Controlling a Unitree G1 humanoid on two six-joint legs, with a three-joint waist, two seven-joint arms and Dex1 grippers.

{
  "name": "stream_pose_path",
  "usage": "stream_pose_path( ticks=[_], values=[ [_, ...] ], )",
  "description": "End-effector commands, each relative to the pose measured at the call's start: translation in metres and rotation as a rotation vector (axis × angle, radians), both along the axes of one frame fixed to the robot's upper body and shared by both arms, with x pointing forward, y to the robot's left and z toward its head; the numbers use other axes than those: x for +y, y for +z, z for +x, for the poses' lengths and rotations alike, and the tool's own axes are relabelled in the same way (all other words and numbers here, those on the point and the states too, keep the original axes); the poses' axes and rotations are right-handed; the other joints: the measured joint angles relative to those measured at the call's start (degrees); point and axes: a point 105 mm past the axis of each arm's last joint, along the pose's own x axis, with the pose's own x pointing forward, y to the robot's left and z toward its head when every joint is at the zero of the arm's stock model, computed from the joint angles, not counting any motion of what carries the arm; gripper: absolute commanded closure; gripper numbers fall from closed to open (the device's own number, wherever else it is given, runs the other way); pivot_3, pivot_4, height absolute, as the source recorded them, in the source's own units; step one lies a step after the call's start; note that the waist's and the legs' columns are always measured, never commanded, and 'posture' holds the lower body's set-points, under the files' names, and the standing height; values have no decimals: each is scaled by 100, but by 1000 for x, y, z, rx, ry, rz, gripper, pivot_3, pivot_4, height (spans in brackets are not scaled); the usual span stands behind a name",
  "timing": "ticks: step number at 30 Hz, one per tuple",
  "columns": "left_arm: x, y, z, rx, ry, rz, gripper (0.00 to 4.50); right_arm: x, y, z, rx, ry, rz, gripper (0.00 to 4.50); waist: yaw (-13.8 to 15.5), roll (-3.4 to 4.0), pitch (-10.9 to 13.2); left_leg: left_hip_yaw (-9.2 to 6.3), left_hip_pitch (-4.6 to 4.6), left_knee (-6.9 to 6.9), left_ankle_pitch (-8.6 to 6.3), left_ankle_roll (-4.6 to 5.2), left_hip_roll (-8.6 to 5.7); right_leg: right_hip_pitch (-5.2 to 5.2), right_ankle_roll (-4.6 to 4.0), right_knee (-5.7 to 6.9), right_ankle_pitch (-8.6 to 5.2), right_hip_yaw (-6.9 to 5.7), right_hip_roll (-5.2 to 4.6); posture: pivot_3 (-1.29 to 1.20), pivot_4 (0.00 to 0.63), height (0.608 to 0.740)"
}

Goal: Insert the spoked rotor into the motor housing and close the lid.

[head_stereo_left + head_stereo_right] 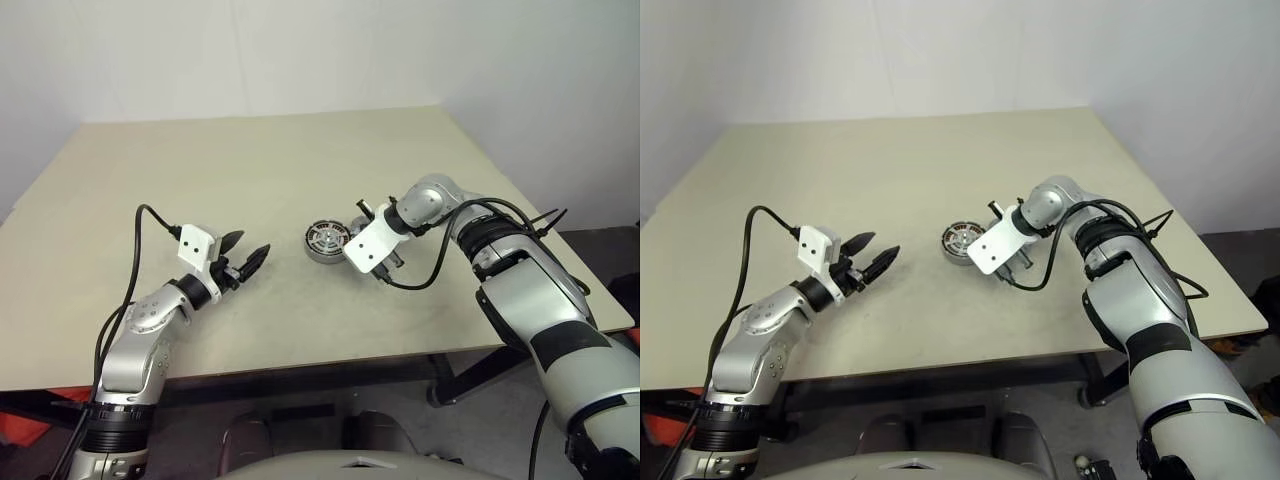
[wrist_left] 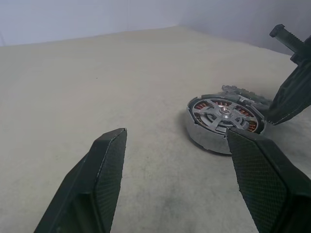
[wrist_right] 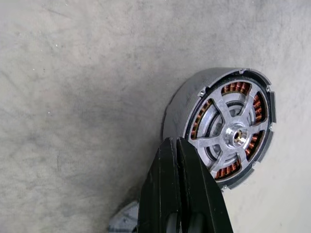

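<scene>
A: Head views: spoked rotor (image 1: 326, 238) already seated in motor housing (image 1: 322, 252), mid-table. Right gripper (image 1: 997, 268) just beside, pinched empty.

B: Wrist views: same. Left gripper (image 2: 175, 179) spread wide, empty. Lid closing left, apparently.

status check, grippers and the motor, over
Left gripper open, hovering apart from the motor housing. Right gripper shut, empty, tips at housing's rim. Spoked rotor seated in housing. Nothing in the way.
</scene>
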Motion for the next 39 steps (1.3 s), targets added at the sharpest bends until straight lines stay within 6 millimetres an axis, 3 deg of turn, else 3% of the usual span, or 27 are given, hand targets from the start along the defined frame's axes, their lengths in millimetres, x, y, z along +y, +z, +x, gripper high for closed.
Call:
stream_pose_path(
  ticks=[1, 5, 8, 11, 17, 29, 32, 35, 39],
  values=[
    [1, 11, -1, -53, 4, 3, 1044, 6, 14, 5, -38, 3, 29, 4463, -1, 0, 0, 0, 0, 0, 0, 0, 0, 0, 0, 0, 0, 0, 0, 0, 0, 740],
    [1, 11, -1, -50, 1, 4, 1044, 5, 16, 3, 3, -2, 15, 4463, -2, 0, 0, 0, -1, 0, 0, 0, 0, 0, 0, 0, 0, 0, 0, 0, 0, 740],
    [1, 11, 0, -50, 0, 5, 1044, 6, 16, 3, 6, -8, 25, 3849, -2, 0, 0, 0, -1, 0, 0, 0, 1, 0, 0, 0, 0, 0, 0, 0, 0, 740],
    [1, 11, 0, -50, 0, 6, 1044, 11, 17, 6, -18, -18, 53, 2868, -1, 0, 0, 0, -1, 0, 0, 0, 1, 0, 0, 0, 0, 0, 0, 0, 0, 740],
    [2, 9, -1, -44, 3, 11, 1044, 14, 17, 6, -19, -20, 58, 2868, -2, 0, 0, 0, 0, 0, 0, 0, 0, 0, 0, 0, 0, 0, 0, 0, 0, 740],
    [4, 9, -2, -46, 12, 12, 1044, 17, -3, 5, 35, -72, 35, 2868, 2, 0, 0, -1, 1, 0, 0, 0, 2, 0, 0, 0, 0, 0, -1, 0, 0, 740],
    [4, 9, -2, -45, 17, 11, 1044, 15, -5, 4, 54, -79, 27, 3445, -3, 0, 0, -1, 0, 0, 0, 0, 2, 0, 0, -1, 0, 0, 0, 0, 0, 740],
    [4, 9, -2, -45, 17, 10, 1044, 14, -7, 4, 56, -82, 23, 4374, -4, 0, 0, 0, 2, 0, 0, 0, 3, 5, 0, 1, 0, 0, 0, 0, 0, 740],
    [4, 9, -2, -46, 15, 9, 1044, 14, -9, 4, 61, -94, 29, 4374, -5, 0, 0, 0, 7, 3, 1, -3, 5, 10, -2, 6, 2, 1, 0, 0, 0, 740]
  ],
)
